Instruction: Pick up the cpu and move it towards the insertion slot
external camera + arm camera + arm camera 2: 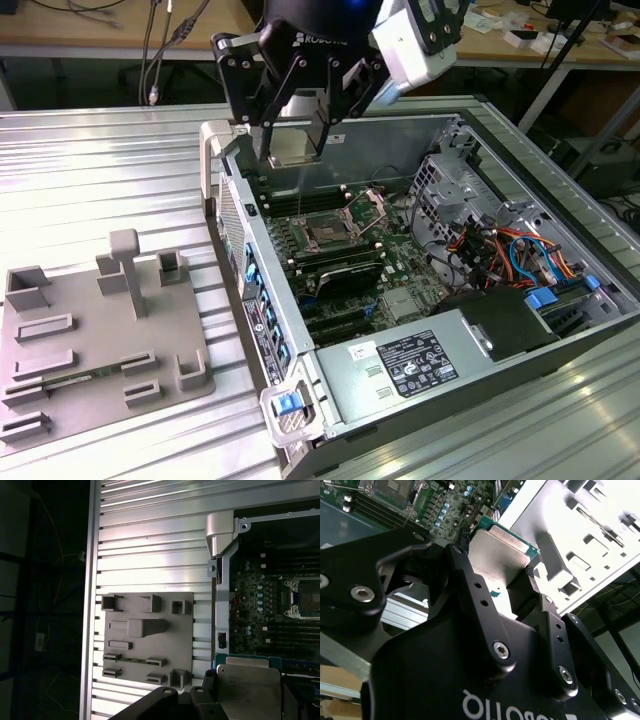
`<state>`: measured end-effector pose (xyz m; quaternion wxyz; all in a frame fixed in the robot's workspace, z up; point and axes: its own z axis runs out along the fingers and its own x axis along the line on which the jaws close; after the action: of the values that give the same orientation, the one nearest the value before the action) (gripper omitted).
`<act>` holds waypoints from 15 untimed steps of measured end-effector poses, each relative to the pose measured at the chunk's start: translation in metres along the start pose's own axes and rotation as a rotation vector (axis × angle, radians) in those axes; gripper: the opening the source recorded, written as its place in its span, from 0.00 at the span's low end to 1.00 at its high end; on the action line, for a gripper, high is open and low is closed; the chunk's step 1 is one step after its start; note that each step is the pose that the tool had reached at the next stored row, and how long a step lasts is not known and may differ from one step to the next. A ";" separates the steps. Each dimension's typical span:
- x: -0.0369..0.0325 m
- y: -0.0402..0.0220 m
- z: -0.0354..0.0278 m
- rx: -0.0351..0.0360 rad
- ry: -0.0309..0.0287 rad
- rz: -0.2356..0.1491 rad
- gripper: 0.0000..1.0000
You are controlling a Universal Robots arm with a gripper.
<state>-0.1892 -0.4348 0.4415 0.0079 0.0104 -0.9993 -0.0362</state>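
Note:
The cpu (292, 150) is a flat square chip with a pale silvery face, and my gripper (296, 138) is shut on its two sides. It hangs above the open computer case's left side, higher than the board. The insertion slot (328, 232), a dark square socket in a silver frame with its clamp plate tipped up, lies on the green board below and toward the exterior view's right of the chip. In the second wrist view the cpu (501, 555) sits between black fingers (526, 582), with the slot (395, 487) beyond. In the first wrist view, cpu (248, 690) and slot (305, 597) both show.
A grey plastic tray (100, 340) with raised blocks lies on the ribbed metal table at the exterior view's left. Inside the case (480, 130) are a power supply (420, 362), coloured cables (510, 250), memory slots and a metal drive cage. Desks stand behind.

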 end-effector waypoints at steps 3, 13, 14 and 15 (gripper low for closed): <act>-0.0051 0.0000 -0.0001 0.0000 0.0001 0.000 0.55; -0.0135 0.0130 0.0011 0.0000 0.0000 0.000 0.55; -0.0139 0.0140 0.0012 0.0000 0.0000 0.000 0.55; -0.0143 0.0150 0.0013 0.0000 0.0001 0.000 0.55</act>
<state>-0.1752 -0.4194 0.4411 0.0080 0.0104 -0.9993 -0.0362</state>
